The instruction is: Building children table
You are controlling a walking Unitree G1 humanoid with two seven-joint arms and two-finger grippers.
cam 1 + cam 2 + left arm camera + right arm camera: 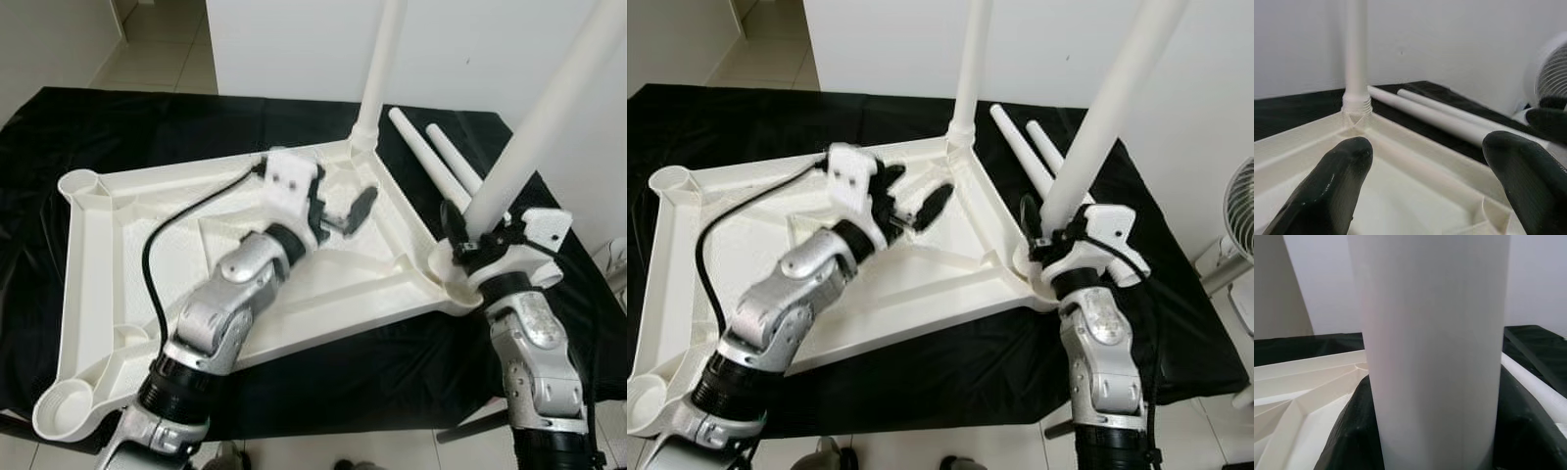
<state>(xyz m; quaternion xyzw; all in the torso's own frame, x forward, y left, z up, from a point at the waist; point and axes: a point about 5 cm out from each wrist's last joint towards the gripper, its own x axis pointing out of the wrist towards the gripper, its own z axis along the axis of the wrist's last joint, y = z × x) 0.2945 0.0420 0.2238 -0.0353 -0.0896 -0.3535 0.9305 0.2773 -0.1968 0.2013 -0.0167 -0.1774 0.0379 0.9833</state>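
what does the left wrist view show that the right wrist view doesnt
Left wrist view alone: the left gripper open over the tabletop, the far leg standing in its corner, a fan.

Right wrist view alone: the near leg close up, the right gripper shut around it.

Both: the upturned tabletop, loose legs on the black cloth.

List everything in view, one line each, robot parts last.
Tabletop: 1, white, upside down on the black cloth.
Upright legs: 2, white, standing in the far and near right corner sockets.
Loose legs: 2, white, lying on the cloth beyond the tabletop's right edge.
Black cloth: 1, black, under everything.
Fan: 1, white, at the right edge.
Left gripper: open, above the tabletop.
Right gripper: shut around the near upright leg's base.
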